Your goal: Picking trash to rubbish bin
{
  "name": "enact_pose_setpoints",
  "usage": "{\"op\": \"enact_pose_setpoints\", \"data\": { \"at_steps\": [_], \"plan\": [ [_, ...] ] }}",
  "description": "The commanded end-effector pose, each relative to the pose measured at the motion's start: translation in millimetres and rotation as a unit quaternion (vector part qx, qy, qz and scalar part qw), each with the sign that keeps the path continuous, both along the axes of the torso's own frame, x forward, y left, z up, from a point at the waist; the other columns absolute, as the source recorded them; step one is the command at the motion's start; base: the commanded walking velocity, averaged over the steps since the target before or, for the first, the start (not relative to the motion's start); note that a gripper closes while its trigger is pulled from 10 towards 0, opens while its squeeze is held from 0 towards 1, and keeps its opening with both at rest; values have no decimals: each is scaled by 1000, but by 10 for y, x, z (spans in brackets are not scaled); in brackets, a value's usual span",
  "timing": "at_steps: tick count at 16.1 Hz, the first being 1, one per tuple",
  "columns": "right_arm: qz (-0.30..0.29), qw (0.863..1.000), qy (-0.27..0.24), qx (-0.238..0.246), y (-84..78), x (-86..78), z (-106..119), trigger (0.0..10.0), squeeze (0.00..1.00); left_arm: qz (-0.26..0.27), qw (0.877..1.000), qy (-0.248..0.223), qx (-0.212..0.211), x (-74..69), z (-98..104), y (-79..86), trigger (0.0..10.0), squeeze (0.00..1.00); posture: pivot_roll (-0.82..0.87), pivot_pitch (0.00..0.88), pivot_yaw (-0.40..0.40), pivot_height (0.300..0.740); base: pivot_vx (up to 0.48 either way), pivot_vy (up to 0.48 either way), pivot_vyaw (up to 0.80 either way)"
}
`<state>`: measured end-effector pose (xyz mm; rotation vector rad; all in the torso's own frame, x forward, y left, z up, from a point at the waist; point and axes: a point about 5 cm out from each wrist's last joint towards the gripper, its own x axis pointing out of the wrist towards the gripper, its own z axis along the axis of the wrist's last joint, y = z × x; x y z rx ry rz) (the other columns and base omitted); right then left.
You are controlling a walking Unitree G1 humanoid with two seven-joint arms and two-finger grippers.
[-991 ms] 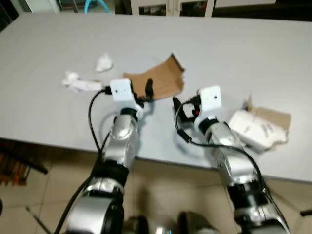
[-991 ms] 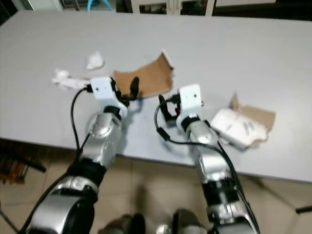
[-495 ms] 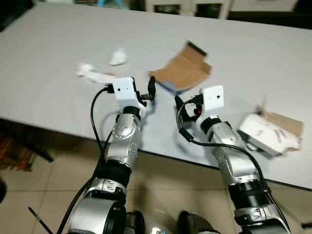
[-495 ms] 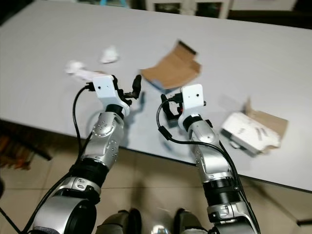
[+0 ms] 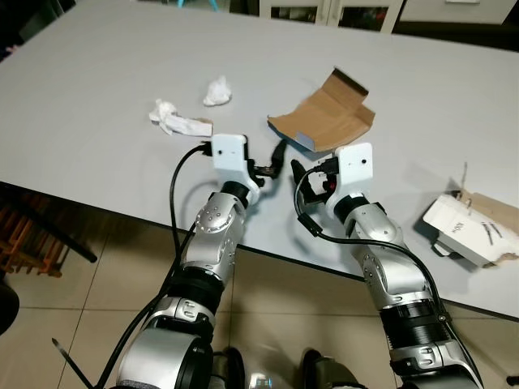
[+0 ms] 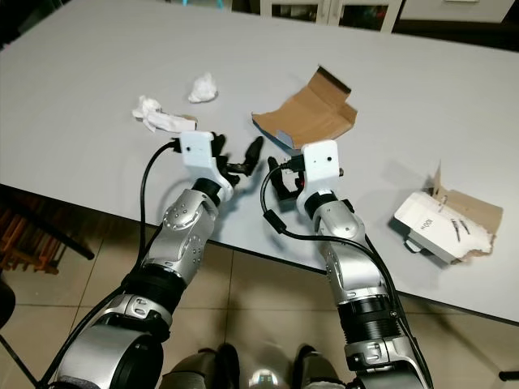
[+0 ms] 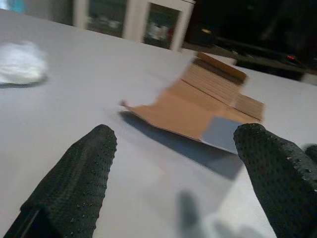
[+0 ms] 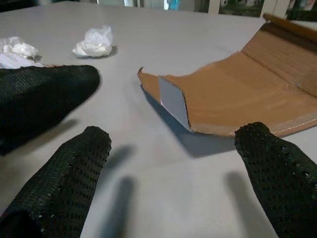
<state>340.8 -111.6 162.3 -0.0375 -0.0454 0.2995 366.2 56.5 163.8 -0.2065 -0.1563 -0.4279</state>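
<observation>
A bent piece of brown cardboard (image 5: pixel 324 121) lies on the grey table (image 5: pixel 97 65), one flap raised. Two crumpled white tissues (image 5: pixel 216 91) (image 5: pixel 174 121) lie to its left. A torn white box on cardboard (image 5: pixel 474 235) sits at the right. My left gripper (image 5: pixel 272 162) hovers just short of the cardboard's near edge, open and holding nothing; the left wrist view has the cardboard (image 7: pixel 198 114) between the spread fingers (image 7: pixel 79 173). My right gripper (image 5: pixel 306 174) is beside it, also open and empty, facing the cardboard (image 8: pixel 237 94).
The table's front edge (image 5: pixel 122 215) runs just under both forearms, with tiled floor (image 5: pixel 89 300) below. Dark furniture legs (image 5: pixel 32 235) stand at the lower left. In the right wrist view a black finger (image 8: pixel 39 96) of the left gripper crosses close by.
The camera has shifted, and the table shows from higher up. My left gripper has come back off the cardboard's near edge and swung right, closer to the right gripper. Both stay open.
</observation>
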Motion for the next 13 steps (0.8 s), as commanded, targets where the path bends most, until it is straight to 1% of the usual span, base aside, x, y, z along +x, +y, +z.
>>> {"op": "enact_pose_setpoints", "data": {
  "at_steps": [1, 3, 4, 6, 7, 8, 9, 10, 11, 12, 13],
  "plan": [
    [1, 1000, 2, -2, -5, -21, -10, 10000, 0, -34, 999, -17, 14, 2, 69, -40, 10000, 0, -54, 199, 56, 740, 0, 0, 0],
    [1, 1000, 2, -2, -6, -27, -10, 10000, 0, -62, 996, -51, 42, 54, 217, 94, 10000, 0, -51, 201, 60, 740, 0, 0, 0],
    [0, 1000, 2, -1, -8, -32, -15, 10000, 0, -72, 993, -74, 55, 92, 344, 206, 10000, 0, -50, 205, 62, 740, 0, 0, 0],
    [-1, 1000, 5, -1, -9, -40, -32, 10000, 0, -61, 991, -102, 68, 175, 588, 380, 10000, 0, -45, 209, 66, 740, 0, 0, 0],
    [-1, 1000, 6, 1, -5, -45, -40, 10000, 0, -56, 993, -96, 40, 242, 720, 469, 10000, 0, -43, 209, 67, 740, 0, 0, 0],
    [-1, 1000, 6, 1, -3, -46, -41, 10000, 0, -51, 995, -87, 25, 281, 763, 490, 10000, 0, -44, 210, 67, 740, 0, 0, 0],
    [-1, 1000, 6, 0, 1, -48, -43, 10000, 0, -78, 991, -94, 46, 315, 836, 449, 10000, 0, -52, 211, 67, 740, 0, 0, 0],
    [-1, 1000, 6, 0, 1, -49, -43, 10000, 0, -98, 987, -107, 74, 305, 848, 415, 10000, 0, -53, 210, 67, 740, 0, 0, 0],
    [-1, 1000, 5, 1, -4, -49, -32, 10000, 0, -131, 971, -123, 158, 312, 849, 359, 10000, 0, -66, 211, 66, 740, 0, 0, 0],
    [-2, 1000, 4, 1, -11, -51, -25, 10000, 0, -165, 958, -121, 200, 309, 832, 315, 10000, 0, -68, 210, 66, 740, 0, 0, 0],
    [-2, 1000, 3, 1, -16, -55, -20, 10000, 0, -210, 941, -108, 244, 296, 778, 283, 10000, 0, -70, 213, 73, 740, 0, 0, 0]
  ]
}}
